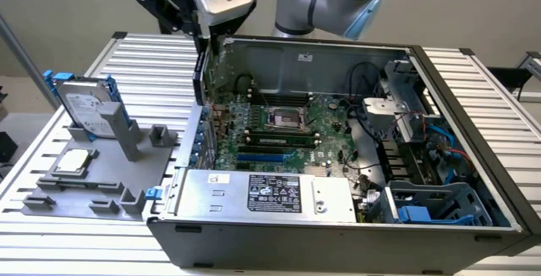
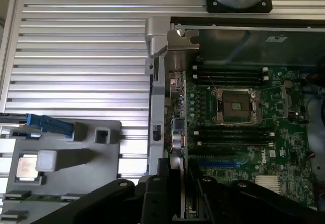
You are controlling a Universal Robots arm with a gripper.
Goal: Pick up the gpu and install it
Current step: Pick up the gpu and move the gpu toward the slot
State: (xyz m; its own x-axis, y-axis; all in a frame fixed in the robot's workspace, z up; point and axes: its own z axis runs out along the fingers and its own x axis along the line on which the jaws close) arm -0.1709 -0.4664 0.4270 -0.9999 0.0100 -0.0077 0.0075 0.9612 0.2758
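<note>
My jaws (image 1: 201,34) are partly closed on the gpu (image 1: 201,73), pinching its thin body from both flat sides. The card hangs straight down from me, long axis upright, just beside the case (image 1: 338,238) wall on the exterior view's left, toward the far edge of the tabletop (image 1: 152,54).

In the wrist view the gpu (image 2: 183,203) shows edge-on as a narrow strip between my fingers (image 2: 162,183), running parallel to that wall and just inside it. The motherboard (image 2: 254,132) lies below me, with its blue slot (image 2: 218,161) a little further into the case and running away from the wall, so as I judge it the card's plane sits across the slot's line and not along it.

The gpu looks clear of the board, held above it and not seated. The hard drive (image 1: 85,102) and CPU (image 1: 73,160) rest on the grey tray (image 1: 101,194) well apart, by the tabletop's edge on the exterior view's left.
</note>
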